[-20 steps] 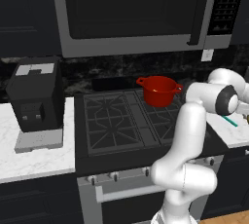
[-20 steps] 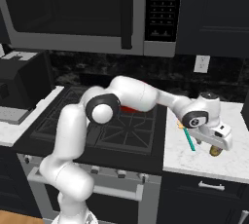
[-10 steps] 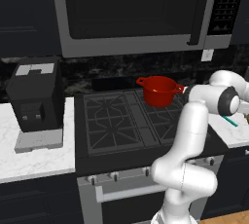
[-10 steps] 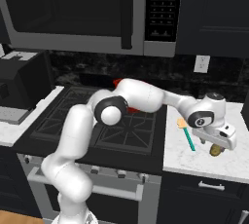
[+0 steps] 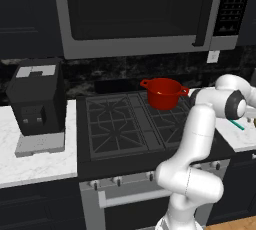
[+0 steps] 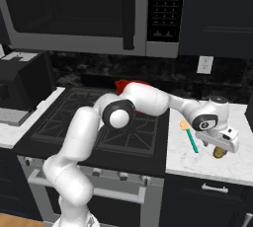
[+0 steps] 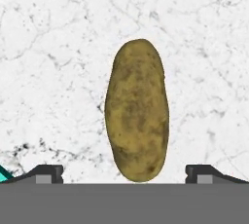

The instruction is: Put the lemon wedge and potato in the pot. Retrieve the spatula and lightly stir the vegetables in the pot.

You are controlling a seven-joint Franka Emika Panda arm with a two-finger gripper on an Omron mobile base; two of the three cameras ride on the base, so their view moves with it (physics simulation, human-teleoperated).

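White marble bench [image 6: 232, 164] right of the stove [image 5: 130, 124] carries the potato [image 7: 137, 110]; I have the gripper [image 7: 124, 172] directly above it, its 2 fingertips spread wide, 1 on each side, pinching nothing. The teal spatula [image 6: 189, 136] lies just beside, toward the stove. The red pot [image 5: 163, 93] sits at the stove's back right. I can read no writing on the microwave [image 5: 135, 11].

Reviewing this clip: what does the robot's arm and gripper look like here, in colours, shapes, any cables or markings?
The arm is glossy white, built of rounded tubular links, with dark grey round caps at its joints, one plain on the elbow and one near the wrist. The gripper hangs from a blocky white hand; in the hand view its two finger tips are small, dark and squared. No cables or markings show.
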